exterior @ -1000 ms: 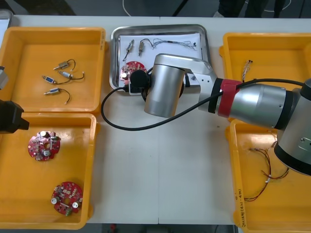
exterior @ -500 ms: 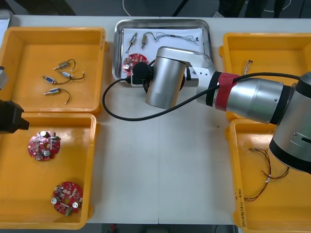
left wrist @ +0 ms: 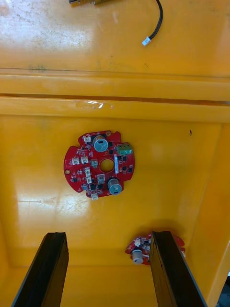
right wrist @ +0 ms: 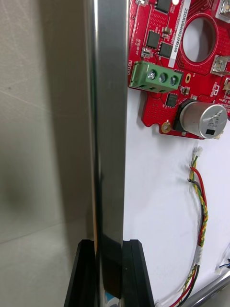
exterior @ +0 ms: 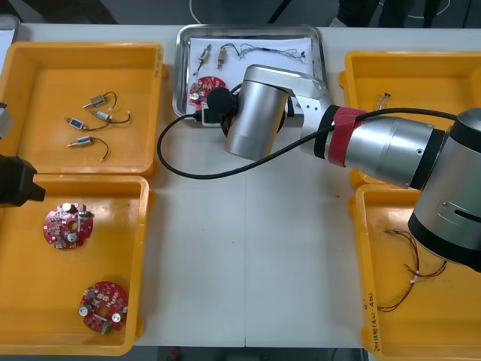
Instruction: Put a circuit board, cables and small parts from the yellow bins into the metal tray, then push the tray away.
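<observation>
The metal tray (exterior: pixel 180 69), white inside, lies at the far middle of the table. It holds a round red circuit board (exterior: pixel 203 90), two small metal parts (exterior: pixel 204 60) and thin cables (exterior: pixel 270 51). My right gripper (right wrist: pixel 110 249) is shut on the tray's near rim (right wrist: pixel 110 120), which stands between the fingers. Past that rim lie the circuit board (right wrist: pixel 177 62) and a red and yellow cable (right wrist: pixel 201 201). My left gripper (left wrist: pixel 109 271) hangs open over the near left yellow bin (left wrist: pixel 115 81), above two circuit boards (left wrist: pixel 99 163).
The far left yellow bin (exterior: pixel 83 47) holds small metal parts on black cables (exterior: pixel 90 120). Two red boards (exterior: pixel 68 226) lie in the near left bin (exterior: pixel 143 226). Right bins (exterior: pixel 361 263) hold cables (exterior: pixel 413 263). A black arm cable (exterior: pixel 169 169) loops over the table.
The tray has slid toward the table's far edge, with my right gripper still on its near rim and the arm reaching farther. The left arm has not moved.
</observation>
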`<state>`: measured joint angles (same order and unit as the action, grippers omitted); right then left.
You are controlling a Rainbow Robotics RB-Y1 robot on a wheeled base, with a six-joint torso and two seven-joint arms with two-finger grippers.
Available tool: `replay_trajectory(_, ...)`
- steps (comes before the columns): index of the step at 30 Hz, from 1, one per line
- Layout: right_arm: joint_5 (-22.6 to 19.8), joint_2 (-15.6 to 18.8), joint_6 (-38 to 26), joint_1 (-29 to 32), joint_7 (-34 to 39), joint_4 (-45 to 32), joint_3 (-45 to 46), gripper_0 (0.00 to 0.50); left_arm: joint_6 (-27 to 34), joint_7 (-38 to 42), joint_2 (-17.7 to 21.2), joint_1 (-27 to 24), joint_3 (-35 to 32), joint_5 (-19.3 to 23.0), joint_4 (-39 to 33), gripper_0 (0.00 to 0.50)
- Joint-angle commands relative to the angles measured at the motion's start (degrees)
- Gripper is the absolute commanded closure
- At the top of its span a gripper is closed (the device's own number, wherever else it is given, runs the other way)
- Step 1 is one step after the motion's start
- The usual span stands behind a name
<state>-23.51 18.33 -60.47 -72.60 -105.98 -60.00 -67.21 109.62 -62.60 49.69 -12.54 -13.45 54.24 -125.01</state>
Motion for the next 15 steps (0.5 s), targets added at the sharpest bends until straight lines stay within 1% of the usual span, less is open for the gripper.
replay_trajectory(1, 0.3, -1.0, 0.5, -1.8, -2.1, 0.6, 2.0, 0.162, 0.4, -4.8, 2.5, 1.0, -1.7, 0.0, -1.5, 0.0)
replay_trajectory(2, 0.3, -1.1, 0.5, -1.8, -2.1, 0.6, 2.2, 0.069, 0.4, -4.8, 2.5, 1.0, -1.7, 0.0, -1.5, 0.0)
replay_trajectory(3, 0.3, -1.0, 0.5, -1.8, -2.3, 0.6, 2.4, 0.0, 0.4, -4.8, 2.5, 1.0, -1.7, 0.0, -1.5, 0.0)
replay_trajectory(6, -0.1, -1.1, 0.4, -1.8, -2.7, 0.6, 3.1, 0.0, 0.4, -4.8, 2.5, 1.0, -1.7, 0.0, -1.5, 0.0)
replay_trajectory(7, -1.3, -1.1, -0.3, -1.8, -3.1, 0.6, 4.0, 0.0, 0.4, -4.8, 2.5, 1.0, -1.7, 0.0, -1.5, 0.0)
replay_trajectory(9, -2.0, -1.1, -1.8, -1.8, -3.5, 0.2, 5.8, 0.0, 0.4, -4.8, 2.5, 1.0, -1.7, 0.0, -1.5, 0.0)
replay_trajectory(12, -2.7, -1.0, -5.8, -1.8, -3.9, -1.9, 8.1, 0.0, 0.4, -4.8, 2.5, 1.0, -1.7, 0.0, -1.5, 0.0)
replay_trajectory(13, -3.2, -1.0, -8.6, -1.7, -4.0, -3.5, 9.4, 0.0, 0.4, -4.8, 2.5, 1.0, -1.7, 0.0, -1.5, 0.0)
replay_trajectory(14, -3.2, -1.0, -8.6, -1.7, -4.0, -3.5, 9.4, 0.0, 0.4, -4.8, 2.5, 1.0, -1.7, 0.0, -1.5, 0.0)
replay_trajectory(15, -4.3, -1.0, -11.7, -1.7, -3.6, -5.1, 10.9, 0.0, 0.4, -4.8, 2.5, 1.0, -1.7, 0.0, -1.5, 0.0)
